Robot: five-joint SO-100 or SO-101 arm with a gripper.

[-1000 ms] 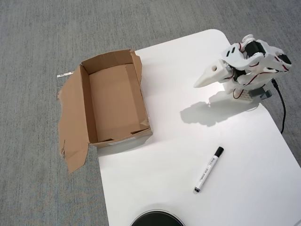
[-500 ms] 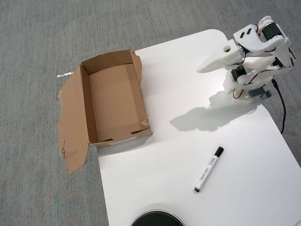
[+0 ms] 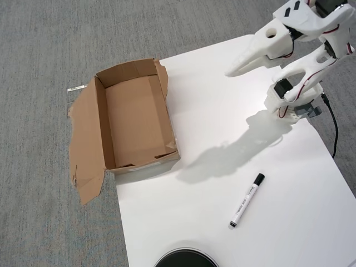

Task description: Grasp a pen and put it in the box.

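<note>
In the overhead view the pen (image 3: 247, 200), a slim white marker with a black cap, lies diagonally on the white table (image 3: 222, 117), cap toward the upper right. The brown cardboard box (image 3: 136, 119) stands open at the table's left edge, nothing inside it, with one wide flap (image 3: 86, 142) spread flat over the carpet. My white gripper (image 3: 230, 71) hangs raised at the upper right, pointing left and down, well above and away from the pen. Its jaws look pressed together with nothing between them.
The arm's base (image 3: 289, 103) sits at the table's right edge with a black cable (image 3: 334, 130) trailing down. A round black object (image 3: 185, 259) pokes in at the bottom edge. Grey carpet (image 3: 44, 44) surrounds the table.
The arm has unfolded and lifted, and the gripper now sits higher and larger in view. Its shadow has stretched down toward the box. Pen and box have not moved.
</note>
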